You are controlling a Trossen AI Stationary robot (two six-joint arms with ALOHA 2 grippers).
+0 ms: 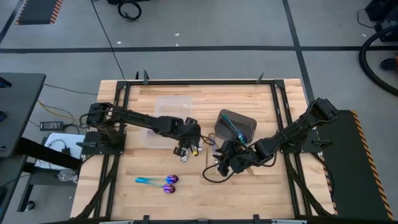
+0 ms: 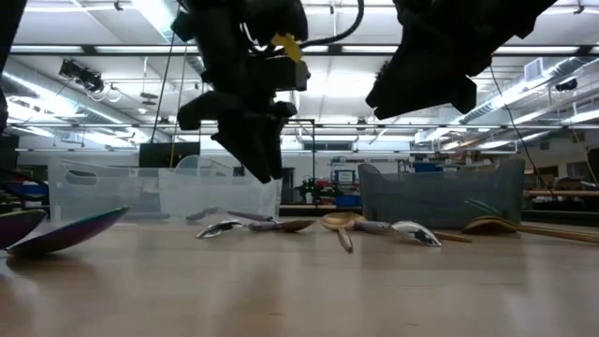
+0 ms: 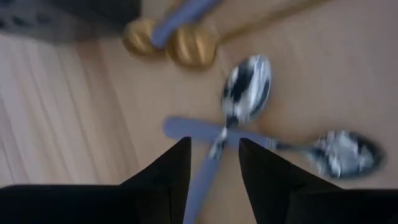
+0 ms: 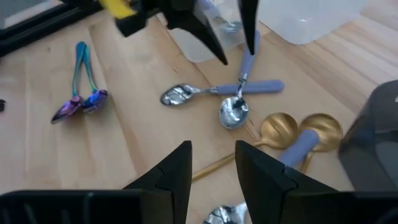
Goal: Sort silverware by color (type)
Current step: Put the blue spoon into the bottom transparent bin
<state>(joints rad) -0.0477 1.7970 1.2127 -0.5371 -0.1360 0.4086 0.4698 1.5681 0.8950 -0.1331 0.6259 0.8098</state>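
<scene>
- Where the left gripper (image 1: 186,152) hangs above the middle of the light wooden table (image 1: 186,199), its two dark fingers (image 4: 208,37) stand apart with a gap between them and clasp nothing; they point down at the lilac handles of two crossed shiny silver spoons (image 4: 214,99), one handle passing between the fingertips without a closed grip.
- Beside that crossed pair lie two gold-bowled spoons (image 4: 301,130), bowls just beside each other, a silver spoon's lilac handle across them, near the dark grey bin (image 1: 237,125).
- Another silver bowl (image 4: 224,216) shows at the edge of the right wrist view, partly hidden.
- Two iridescent blue-purple spoons with teal handles (image 1: 158,182) lie side by side near the table's front edge, well apart from the others.
- Behind the left gripper stands a clear plastic container (image 1: 168,115).
- Hovering beside the bin, the right gripper (image 1: 225,164) has its fingers parted, holding nothing.
</scene>
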